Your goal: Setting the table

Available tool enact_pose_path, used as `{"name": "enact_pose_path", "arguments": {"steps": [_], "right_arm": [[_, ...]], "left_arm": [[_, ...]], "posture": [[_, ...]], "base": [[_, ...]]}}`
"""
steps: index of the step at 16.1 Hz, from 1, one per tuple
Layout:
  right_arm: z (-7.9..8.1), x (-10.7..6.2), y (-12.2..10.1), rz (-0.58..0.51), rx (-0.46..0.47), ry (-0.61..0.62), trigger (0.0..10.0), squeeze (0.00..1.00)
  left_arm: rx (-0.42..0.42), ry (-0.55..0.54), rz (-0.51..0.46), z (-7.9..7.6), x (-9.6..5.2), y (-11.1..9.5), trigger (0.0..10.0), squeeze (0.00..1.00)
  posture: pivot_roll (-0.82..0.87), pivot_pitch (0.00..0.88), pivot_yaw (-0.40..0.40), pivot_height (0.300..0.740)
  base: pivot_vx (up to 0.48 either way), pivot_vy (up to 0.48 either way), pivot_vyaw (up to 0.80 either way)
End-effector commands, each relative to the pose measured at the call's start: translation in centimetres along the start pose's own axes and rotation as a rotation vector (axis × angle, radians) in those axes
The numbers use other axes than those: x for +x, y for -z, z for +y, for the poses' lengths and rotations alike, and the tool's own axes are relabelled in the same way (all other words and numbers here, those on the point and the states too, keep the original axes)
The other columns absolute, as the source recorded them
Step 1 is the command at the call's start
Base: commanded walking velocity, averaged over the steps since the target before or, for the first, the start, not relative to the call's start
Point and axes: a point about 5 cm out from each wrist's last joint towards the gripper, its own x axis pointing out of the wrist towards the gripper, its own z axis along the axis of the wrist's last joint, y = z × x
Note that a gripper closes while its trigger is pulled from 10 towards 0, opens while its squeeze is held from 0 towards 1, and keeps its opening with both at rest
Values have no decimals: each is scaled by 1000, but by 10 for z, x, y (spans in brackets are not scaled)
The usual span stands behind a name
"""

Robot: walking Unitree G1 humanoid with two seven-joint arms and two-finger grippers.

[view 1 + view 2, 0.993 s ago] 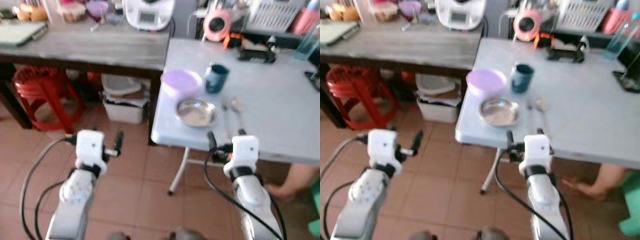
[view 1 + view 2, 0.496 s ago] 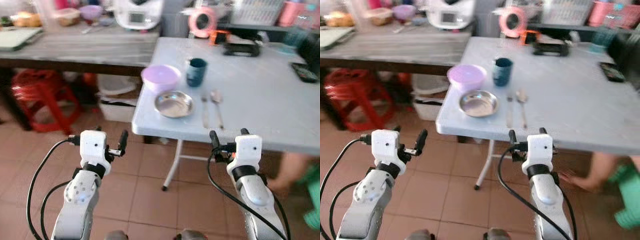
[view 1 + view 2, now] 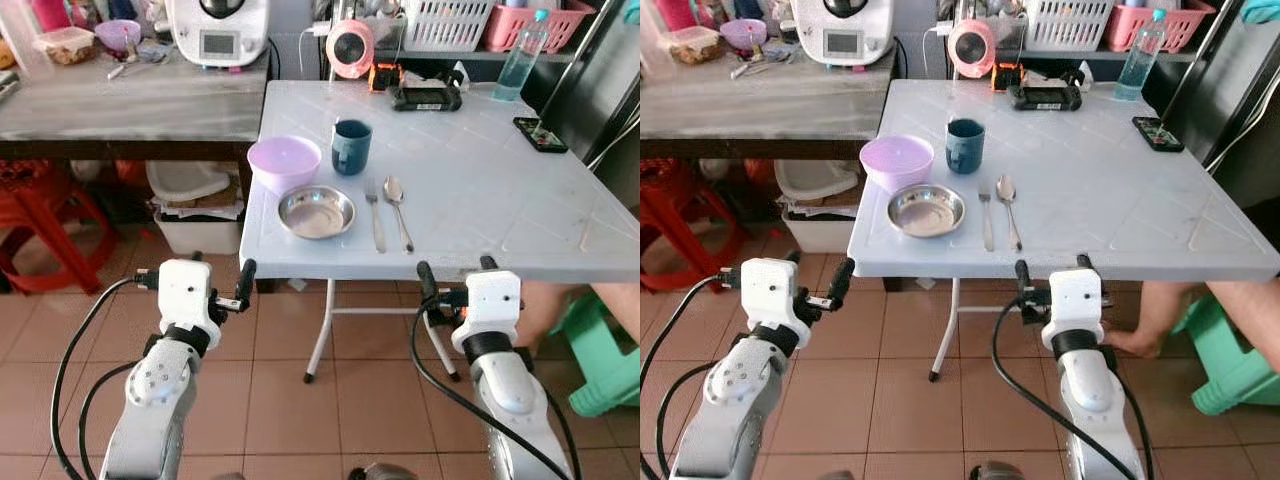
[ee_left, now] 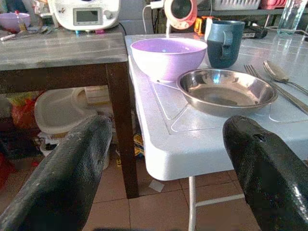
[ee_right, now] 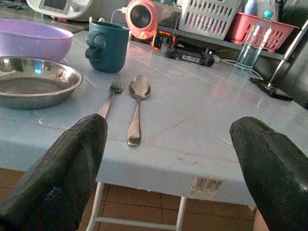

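Place setting: purple bowl [image 3: 284,162], teal mug [image 3: 351,146], steel plate [image 3: 316,211], fork [image 3: 374,214], spoon [image 3: 397,208] at the white table's [image 3: 500,210] near-left corner.
Left gripper [image 3: 218,288]: spread, empty, before the edge.
Right gripper [image 3: 452,281]: spread, empty.
Cut off: a person's leg [image 3: 1200,305] under the table.

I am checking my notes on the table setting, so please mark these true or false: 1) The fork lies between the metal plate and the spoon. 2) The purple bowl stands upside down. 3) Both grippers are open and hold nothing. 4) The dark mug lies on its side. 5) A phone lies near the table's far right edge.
1) True: the fork lies between the metal plate and the spoon.
2) False: the purple bowl stands upright, opening up.
3) True: the left gripper and right gripper are open, in front of the table.
4) False: the dark mug stands upright.
5) True: the phone lies there.
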Motion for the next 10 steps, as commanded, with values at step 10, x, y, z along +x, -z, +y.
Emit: {"name": "enact_pose_path", "arguments": {"steps": [10], "right_arm": [[6, 3, -11, -53, -14, -52, 10000, 0]], "left_arm": [[-10, -36, -8, 4, 4, -6, 10000, 0]], "posture": [[12, 0, -6, 740]], "base": [[195, 0, 276]]}}
